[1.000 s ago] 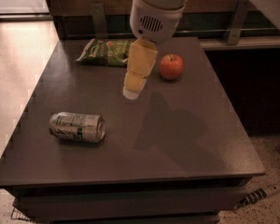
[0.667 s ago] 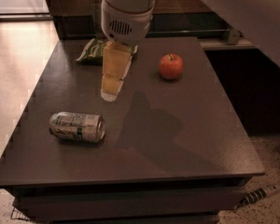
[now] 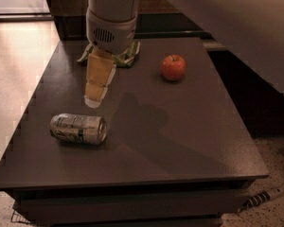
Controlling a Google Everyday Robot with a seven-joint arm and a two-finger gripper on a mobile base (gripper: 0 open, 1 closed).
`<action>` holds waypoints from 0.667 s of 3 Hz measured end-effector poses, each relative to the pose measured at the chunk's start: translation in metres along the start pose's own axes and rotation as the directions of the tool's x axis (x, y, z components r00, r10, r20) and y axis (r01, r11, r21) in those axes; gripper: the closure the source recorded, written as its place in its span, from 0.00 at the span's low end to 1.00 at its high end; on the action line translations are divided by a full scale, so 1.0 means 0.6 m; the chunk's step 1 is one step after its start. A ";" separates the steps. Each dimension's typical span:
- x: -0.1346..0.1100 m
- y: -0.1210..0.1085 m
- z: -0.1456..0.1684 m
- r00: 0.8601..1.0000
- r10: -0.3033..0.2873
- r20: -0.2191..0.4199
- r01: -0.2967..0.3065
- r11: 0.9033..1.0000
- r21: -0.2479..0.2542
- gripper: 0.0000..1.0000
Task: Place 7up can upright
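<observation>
The 7up can (image 3: 78,128) is silvery with green markings. It lies on its side on the dark table (image 3: 180,126), near the front left, its top end pointing right. My gripper (image 3: 95,97) hangs from the white arm above the table, just behind the can and a little to its right. Its yellowish fingers (image 3: 98,79) point down towards the can and hold nothing. There is a gap between the fingertips and the can.
A red apple (image 3: 173,67) stands at the back right of the table. A flat green snack bag (image 3: 127,56) lies at the back, mostly hidden behind my arm. The table's left edge runs close to the can, with floor beyond it.
My arm and gripper have moved left and forward, from near the apple to just behind the can. The can, apple and bag have not moved.
</observation>
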State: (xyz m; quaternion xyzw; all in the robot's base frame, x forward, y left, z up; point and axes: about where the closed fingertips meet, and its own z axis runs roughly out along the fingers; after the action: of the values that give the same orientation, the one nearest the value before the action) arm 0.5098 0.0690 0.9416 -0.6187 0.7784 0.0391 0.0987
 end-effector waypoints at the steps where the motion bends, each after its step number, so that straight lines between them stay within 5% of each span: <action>1: -0.040 0.021 0.034 1.000 0.004 -0.008 -0.005 0.998 -0.062 0.00; 2: -0.082 0.060 0.059 0.999 -0.035 -0.015 0.033 0.997 -0.073 0.00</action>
State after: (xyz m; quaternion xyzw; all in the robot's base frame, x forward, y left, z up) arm 0.4894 0.1307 0.9145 -0.6353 0.7666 0.0609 0.0705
